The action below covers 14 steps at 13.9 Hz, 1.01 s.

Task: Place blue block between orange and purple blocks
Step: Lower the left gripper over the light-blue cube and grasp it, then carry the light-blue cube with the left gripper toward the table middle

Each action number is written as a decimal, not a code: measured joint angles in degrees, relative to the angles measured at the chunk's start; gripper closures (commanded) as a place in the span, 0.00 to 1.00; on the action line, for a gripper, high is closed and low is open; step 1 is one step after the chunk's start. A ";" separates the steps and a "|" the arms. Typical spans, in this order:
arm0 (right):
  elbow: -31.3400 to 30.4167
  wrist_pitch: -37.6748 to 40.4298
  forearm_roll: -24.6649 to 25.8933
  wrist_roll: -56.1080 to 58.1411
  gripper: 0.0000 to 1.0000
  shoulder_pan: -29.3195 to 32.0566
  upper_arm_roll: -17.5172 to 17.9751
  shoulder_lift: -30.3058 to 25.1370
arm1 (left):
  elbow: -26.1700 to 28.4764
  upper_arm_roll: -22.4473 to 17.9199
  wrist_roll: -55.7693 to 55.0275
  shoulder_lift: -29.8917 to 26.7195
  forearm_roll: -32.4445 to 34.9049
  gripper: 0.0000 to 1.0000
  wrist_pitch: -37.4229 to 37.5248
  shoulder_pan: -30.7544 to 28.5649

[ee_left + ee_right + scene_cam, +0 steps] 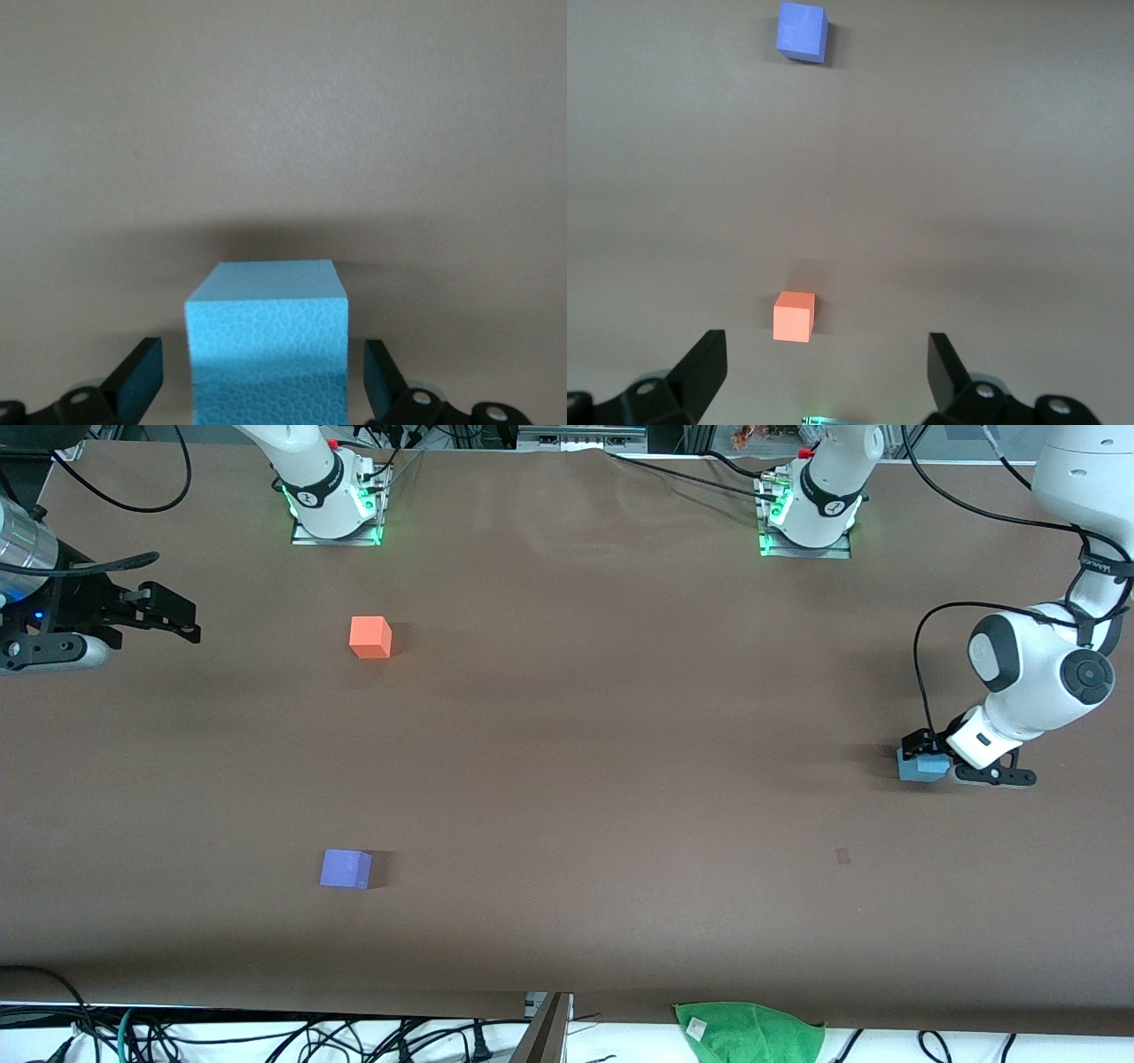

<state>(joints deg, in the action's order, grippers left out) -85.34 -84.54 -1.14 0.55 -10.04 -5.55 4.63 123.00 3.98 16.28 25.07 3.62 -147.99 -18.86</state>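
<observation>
Nearest the front camera: green cloth (749, 1031) at table (602, 797) edge. Then purple block (345, 868), toward right arm's end; orange block (370, 637) farther back, well apart from it. Blue block (921, 765) on table at left arm's end, sitting between left gripper (926, 755) fingers (135, 381), spread wide, not touching. Right gripper (173, 615) waiting, spread open, raised at right arm's end.

No lettering is showing legibly anywhere. Markings on the arms are appearing too small to read.
</observation>
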 measured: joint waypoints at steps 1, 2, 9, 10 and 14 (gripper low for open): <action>0.00 0.00 0.00 0.00 0.00 0.00 0.00 0.00 | 0.15 0.08 -0.01 0.44 0.00 0.37 -0.80 0.00; 0.00 0.00 0.00 0.00 0.00 0.00 0.00 0.00 | 0.19 0.13 -0.01 0.83 0.00 0.59 -1.64 0.00; 0.00 0.00 0.00 0.00 0.00 0.00 0.00 0.00 | -0.87 2.03 -0.01 -0.39 0.00 0.80 -1.64 -0.01; 0.00 0.00 0.00 0.00 0.00 0.00 -0.01 0.00 | -1.38 3.24 -0.09 -1.67 0.00 0.81 0.11 0.00; 0.00 0.00 0.00 0.00 0.00 0.01 -0.02 0.00 | -5.28 11.51 -4.75 -8.03 -0.02 0.80 14.14 0.10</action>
<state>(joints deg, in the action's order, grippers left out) -85.34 -84.54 -1.14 0.55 -10.03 -5.56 4.63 117.72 15.49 11.53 17.04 3.60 -133.85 -18.76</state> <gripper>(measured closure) 0.000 0.427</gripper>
